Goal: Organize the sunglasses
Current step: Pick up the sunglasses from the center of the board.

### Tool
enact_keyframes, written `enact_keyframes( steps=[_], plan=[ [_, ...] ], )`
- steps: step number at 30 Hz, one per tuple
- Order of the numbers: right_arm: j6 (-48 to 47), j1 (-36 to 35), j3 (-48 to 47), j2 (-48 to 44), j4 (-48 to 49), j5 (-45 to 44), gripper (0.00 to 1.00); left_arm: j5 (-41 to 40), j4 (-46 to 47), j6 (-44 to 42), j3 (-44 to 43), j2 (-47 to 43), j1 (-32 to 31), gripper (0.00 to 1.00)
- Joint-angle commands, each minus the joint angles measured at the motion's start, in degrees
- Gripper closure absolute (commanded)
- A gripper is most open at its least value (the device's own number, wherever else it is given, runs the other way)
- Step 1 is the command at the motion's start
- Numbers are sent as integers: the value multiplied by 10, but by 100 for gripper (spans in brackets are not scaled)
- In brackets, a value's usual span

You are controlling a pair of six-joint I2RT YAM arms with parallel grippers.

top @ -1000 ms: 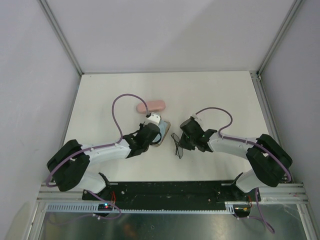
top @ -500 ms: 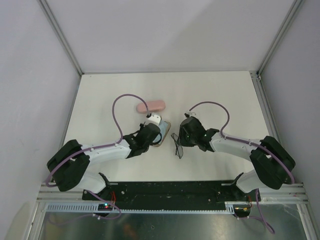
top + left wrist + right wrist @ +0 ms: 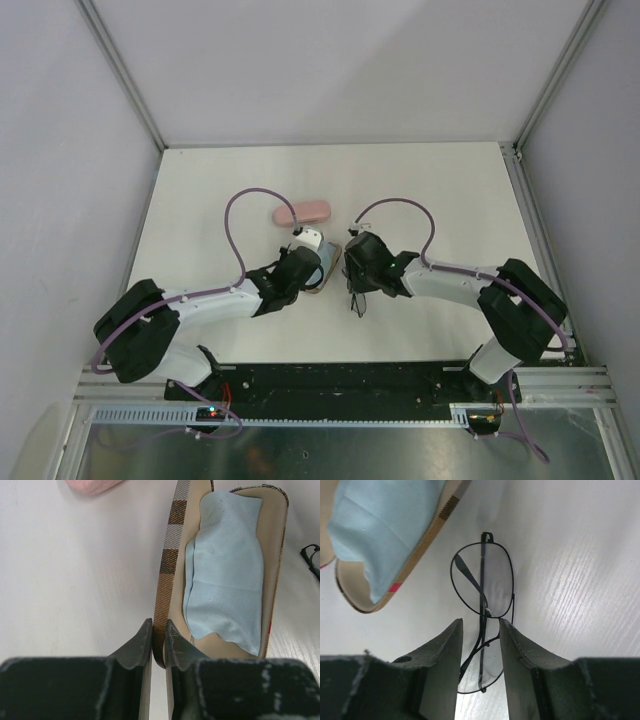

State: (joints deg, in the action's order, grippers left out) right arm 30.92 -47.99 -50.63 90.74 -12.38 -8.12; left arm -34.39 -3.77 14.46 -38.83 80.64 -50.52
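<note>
Glasses (image 3: 490, 587), a thin dark wire pair with rounded clear lenses, lie folded on the white table (image 3: 570, 555) in the middle of the right wrist view. The right gripper (image 3: 480, 625) stands over their lower end with its fingers apart, and the frame runs down into the gap between them. I cannot tell whether either finger touches the wire.

Up and to the left of the glasses, close by but apart from them, is a plaid case (image 3: 170, 545), lying open. A light blue cloth (image 3: 225, 570) is spread inside it and covers most of the tan lining. In the left wrist view the left gripper (image 3: 158, 630) sits at the bottom of the frame, its fingers pressed together on the case's plaid wall.

A pink oblong (image 3: 302, 212) lies on the table above the case in the overhead view, apart from it. The two arms meet at mid-frame there, their wrists hiding most of the case and part of the glasses. A purple cable (image 3: 240, 215) loops above each arm.
</note>
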Motion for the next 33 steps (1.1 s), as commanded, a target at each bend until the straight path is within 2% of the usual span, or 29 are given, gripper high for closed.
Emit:
enact_keyframes(
  steps=[1, 6, 10, 14, 24, 33],
  plan=[
    [-19, -10, -26, 19, -31, -39, 60, -29, 23, -5, -14, -8, -6, 84],
    [-16, -18, -38, 42, -56, -74, 66, -28, 23, -5, -14, -9, -5, 84],
    [-11, -21, -43, 55, -59, -79, 81, -28, 23, -5, -13, -10, -5, 84],
    [-7, -25, -47, 38, -60, -78, 87, -27, 23, -5, -14, -10, -7, 84],
    [16, -7, -57, -38, -49, -28, 90, -26, 23, -5, -16, -10, -11, 84],
    [99, 45, -58, -26, 28, 88, 88, -28, 23, -5, -18, -10, -16, 84]
  ],
)
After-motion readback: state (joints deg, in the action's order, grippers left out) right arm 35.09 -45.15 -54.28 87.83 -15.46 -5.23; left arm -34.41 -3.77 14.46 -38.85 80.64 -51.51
